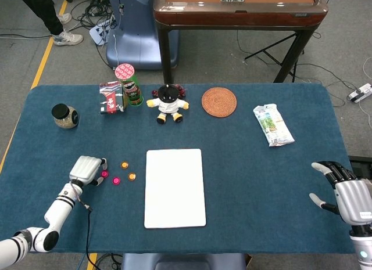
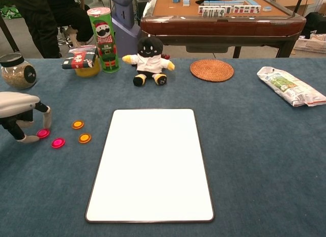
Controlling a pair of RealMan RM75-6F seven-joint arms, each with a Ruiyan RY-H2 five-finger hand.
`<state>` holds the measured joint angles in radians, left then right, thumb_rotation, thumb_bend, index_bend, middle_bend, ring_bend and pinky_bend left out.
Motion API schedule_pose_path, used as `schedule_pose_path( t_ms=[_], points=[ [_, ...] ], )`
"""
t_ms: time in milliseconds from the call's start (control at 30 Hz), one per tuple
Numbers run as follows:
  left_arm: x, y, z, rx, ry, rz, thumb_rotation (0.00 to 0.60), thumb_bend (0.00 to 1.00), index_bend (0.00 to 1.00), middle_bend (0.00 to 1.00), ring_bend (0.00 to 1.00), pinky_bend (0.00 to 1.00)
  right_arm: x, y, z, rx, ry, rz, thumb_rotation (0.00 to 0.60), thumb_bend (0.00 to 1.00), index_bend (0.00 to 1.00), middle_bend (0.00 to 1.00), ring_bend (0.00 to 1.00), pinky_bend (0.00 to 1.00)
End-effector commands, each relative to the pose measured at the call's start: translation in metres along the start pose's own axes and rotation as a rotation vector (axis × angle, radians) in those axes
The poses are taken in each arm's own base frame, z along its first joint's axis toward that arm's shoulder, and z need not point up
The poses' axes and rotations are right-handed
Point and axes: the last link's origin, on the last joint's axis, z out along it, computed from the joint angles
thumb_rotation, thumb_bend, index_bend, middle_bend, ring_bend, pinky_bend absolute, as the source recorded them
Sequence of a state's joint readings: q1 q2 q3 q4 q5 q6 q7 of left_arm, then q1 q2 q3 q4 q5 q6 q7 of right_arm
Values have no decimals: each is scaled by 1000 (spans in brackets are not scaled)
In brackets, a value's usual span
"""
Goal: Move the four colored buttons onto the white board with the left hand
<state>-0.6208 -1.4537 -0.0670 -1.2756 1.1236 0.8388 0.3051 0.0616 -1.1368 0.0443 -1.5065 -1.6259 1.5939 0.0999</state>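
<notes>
Buttons all off the white board [image 2: 151,163], on the table left of it. Your left hand [image 2: 18,114] fingers straddle the pink button [image 2: 43,133], already clamped; thin disc could squirt out sideways.

Plush doll [image 1: 168,104] sits beside woven coaster [image 1: 219,101].

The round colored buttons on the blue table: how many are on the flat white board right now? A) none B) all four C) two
A: the flat white board is bare, while the two orange buttons and two pink buttons lie on the blue cloth to its left, by the left hand.
</notes>
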Motion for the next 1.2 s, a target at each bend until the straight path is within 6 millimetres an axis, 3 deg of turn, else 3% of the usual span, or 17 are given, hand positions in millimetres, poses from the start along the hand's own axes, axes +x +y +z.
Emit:
schedule_pose_path(
  t_ms=[33, 267, 633, 900, 1200],
  points=[
    [2, 2, -1, -7, 6, -1, 600, 321, 612, 1000, 1000, 1000, 0, 0, 0, -1, 1, 1, 600, 0, 255, 262, 201, 352],
    [21, 23, -16, -85, 39, -12, 600, 321, 614, 1000, 1000, 1000, 2, 2, 0, -5, 5, 5, 600, 0, 254, 262, 201, 352],
    [58, 100, -51, -312, 113, 30, 600, 321, 614, 1000, 1000, 1000, 2, 2, 0, -3, 4, 8, 600, 0, 255, 262, 201, 352],
    [55, 144, -57, -401, 107, 103, 600, 321, 614, 1000, 1000, 1000, 6, 5, -1, -9, 15, 20, 600, 0, 255, 263, 201, 352],
    [38, 174, -58, -433, 85, 200, 600, 321, 610, 1000, 1000, 1000, 9, 8, -2, -16, 19, 31, 600, 0, 254, 263, 201, 352]
  ],
)
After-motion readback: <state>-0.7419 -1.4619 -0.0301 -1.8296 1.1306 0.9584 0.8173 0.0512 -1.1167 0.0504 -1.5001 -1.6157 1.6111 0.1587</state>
